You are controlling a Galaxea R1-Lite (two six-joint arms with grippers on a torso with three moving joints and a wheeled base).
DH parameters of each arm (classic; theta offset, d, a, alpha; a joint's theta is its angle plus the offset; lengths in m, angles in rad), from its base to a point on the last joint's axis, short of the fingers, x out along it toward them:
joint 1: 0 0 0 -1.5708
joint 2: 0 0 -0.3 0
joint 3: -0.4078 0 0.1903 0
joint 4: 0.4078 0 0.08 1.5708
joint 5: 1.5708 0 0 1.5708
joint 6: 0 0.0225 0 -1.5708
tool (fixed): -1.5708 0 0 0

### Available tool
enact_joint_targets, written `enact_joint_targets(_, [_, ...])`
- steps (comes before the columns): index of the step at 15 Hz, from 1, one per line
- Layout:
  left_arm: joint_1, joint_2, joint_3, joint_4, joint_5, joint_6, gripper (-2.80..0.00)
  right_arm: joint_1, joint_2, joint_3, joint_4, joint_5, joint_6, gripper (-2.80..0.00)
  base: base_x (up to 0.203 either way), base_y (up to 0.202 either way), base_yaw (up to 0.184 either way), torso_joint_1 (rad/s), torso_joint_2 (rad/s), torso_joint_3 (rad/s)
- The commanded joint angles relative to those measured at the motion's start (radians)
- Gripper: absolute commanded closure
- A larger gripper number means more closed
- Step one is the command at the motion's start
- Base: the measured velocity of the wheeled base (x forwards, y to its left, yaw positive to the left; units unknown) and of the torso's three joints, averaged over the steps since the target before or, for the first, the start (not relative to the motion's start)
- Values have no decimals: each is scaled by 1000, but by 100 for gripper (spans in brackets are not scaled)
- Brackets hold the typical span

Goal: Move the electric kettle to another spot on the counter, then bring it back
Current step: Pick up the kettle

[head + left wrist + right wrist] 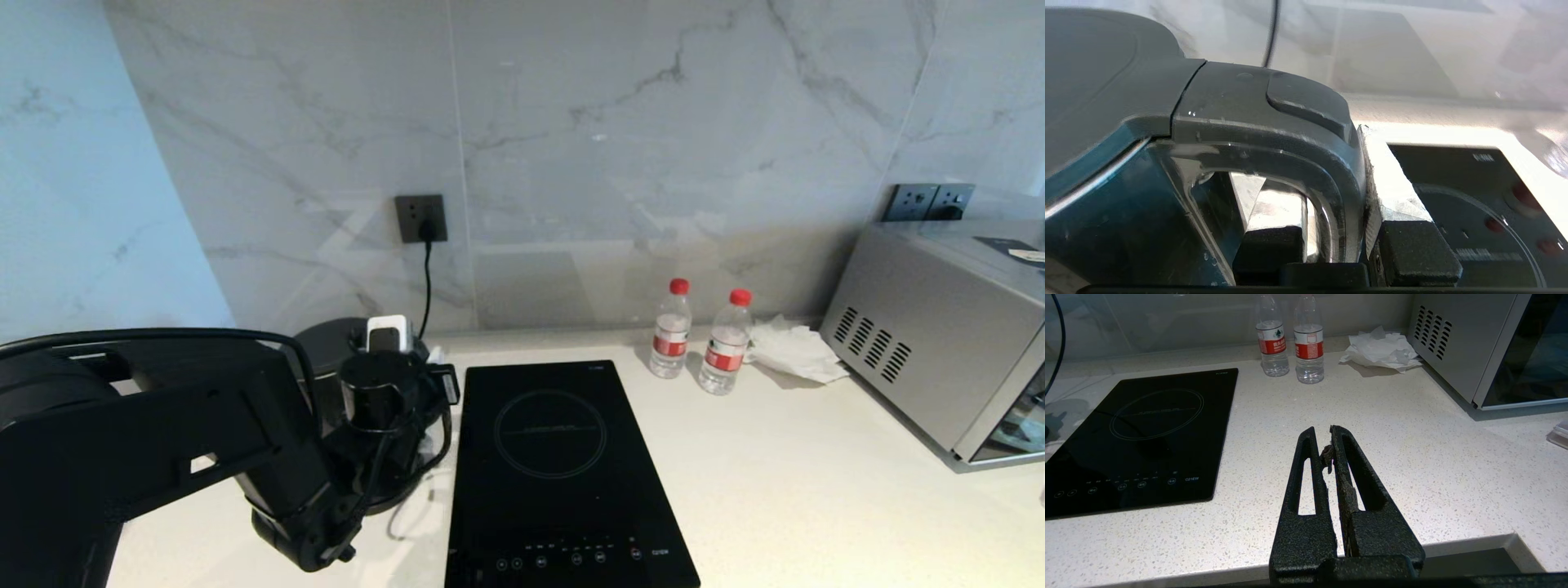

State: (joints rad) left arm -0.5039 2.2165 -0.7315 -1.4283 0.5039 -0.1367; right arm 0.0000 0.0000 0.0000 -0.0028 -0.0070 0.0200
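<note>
Gripping the kettle (1106, 134) by its loop handle (1306, 163), the left gripper (1337, 228) has one finger (1278, 220) inside the loop and the other finger (1396, 192) on the outer side, so the handle's upright bar runs between the jaws and touches both pads. The kettle body and its flat grey lid (1090, 69) lie just beyond the inner finger; the hob (1490, 196) lies beyond the outer finger. A black cord (1271, 32) hangs down the wall behind the handle.

From the head camera the left arm (204, 441) covers most of the kettle, which is at the counter's (775, 474) left end, just beside the hob's left edge; whether it rests on the counter or is lifted cannot be told.

The right gripper (1323, 437) hovers over bare counter with its jaws pressed together on nothing. Ahead of its tips, well apart, stand two bottles (1290, 339) and a crumpled tissue (1380, 349), with a microwave (1457, 339) off to one side.
</note>
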Motion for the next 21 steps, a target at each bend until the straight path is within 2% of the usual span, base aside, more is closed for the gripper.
enact_joint_targets(1, [18,-8,-11,-11,4,13,0,0,0,0,0,-1,0,0,0,0,0,0,0,0])
enact_joint_targets(11, [35,-38,-50,-9,4,48,0,0,0,0,0,-1,0,0,0,0,0,0,0,0])
enact_joint_targets(15, [67,-82,-21,-5,-1,58,0,0,0,0,0,0,0,0,0,0,0,0,0,0])
enact_joint_targets(21, [110,-158,107,-10,-39,60,0,0,0,0,0,-1,0,0,0,0,0,0,0,0])
